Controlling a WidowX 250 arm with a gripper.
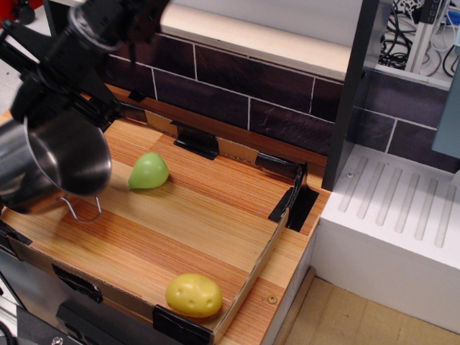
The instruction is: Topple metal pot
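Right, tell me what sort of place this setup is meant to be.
Most likely a toy kitchen set up for robot trials. The signs: a dark tiled backsplash behind a wooden counter, a white ribbed drainboard to the right, and a metal pot alongside plastic play food.

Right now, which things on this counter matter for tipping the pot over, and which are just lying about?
For the job:
- metal pot, tilted on its side at the left
- gripper, right above the pot

Lying about:
- green toy fruit, beside the pot
- yellow toy potato, front corner
- white rack, right
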